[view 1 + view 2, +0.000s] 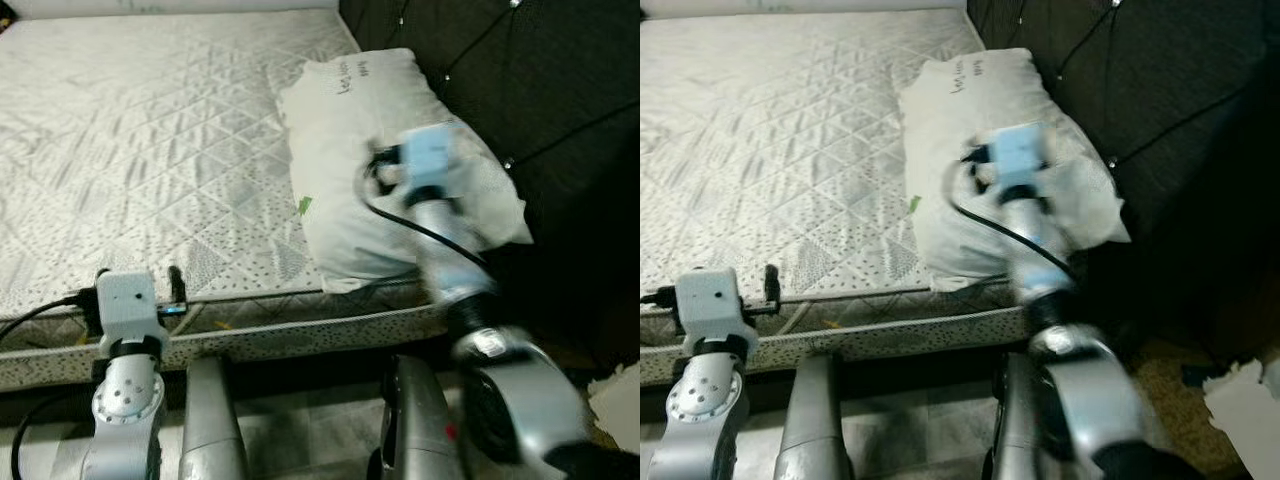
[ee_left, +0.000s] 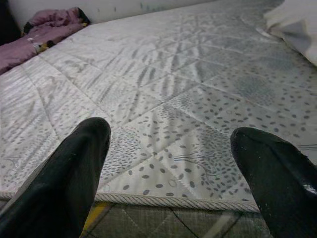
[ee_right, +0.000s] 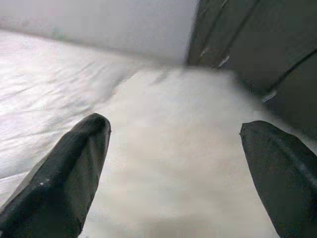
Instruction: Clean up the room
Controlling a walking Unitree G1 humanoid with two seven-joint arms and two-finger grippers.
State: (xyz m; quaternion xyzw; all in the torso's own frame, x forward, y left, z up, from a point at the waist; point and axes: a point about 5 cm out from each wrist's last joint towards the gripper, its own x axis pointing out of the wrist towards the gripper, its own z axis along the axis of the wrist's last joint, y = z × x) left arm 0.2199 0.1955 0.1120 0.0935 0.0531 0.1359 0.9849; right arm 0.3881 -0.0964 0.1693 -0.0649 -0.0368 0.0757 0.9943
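Currently right gripper (image 3: 173, 173) has its two black fingers (image 3: 64, 173) spread wide, nothing between them, aimed down the length of the white pillow (image 1: 385, 165). Head views put that wrist over the pillow's middle, blurred, so whether it touches the fabric can't be told. Left gripper (image 2: 173, 173) is likewise spread wide and empty, fingertips (image 2: 74, 168) just at the near piped edge of the bare quilted mattress (image 1: 150, 130), left arm low at the bed's front. Outward: the pillow lies at the mattress's right side against the dark tufted headboard (image 1: 540, 90), its near corner hanging a bit over the mattress edge. A purple bundle of cloth (image 2: 47, 27) sits at the far corner of the mattress in the left wrist view. Pale scrap (image 1: 615, 400) on the floor at the far right, cut by the frame. Judgement: pillow looks like the target, approach phase. Risks: soft, bulky pillow, so a pinch on a flat face may grab only a fold of cover and slip or drag; pushing down first could shove it further off the edge. Right arm close to the headboard, so a wide swing could clip it. Hard to read: the right wrist picture is smeared, pillow writing illegible, and the small green mark on the pillow's side unidentifiable.
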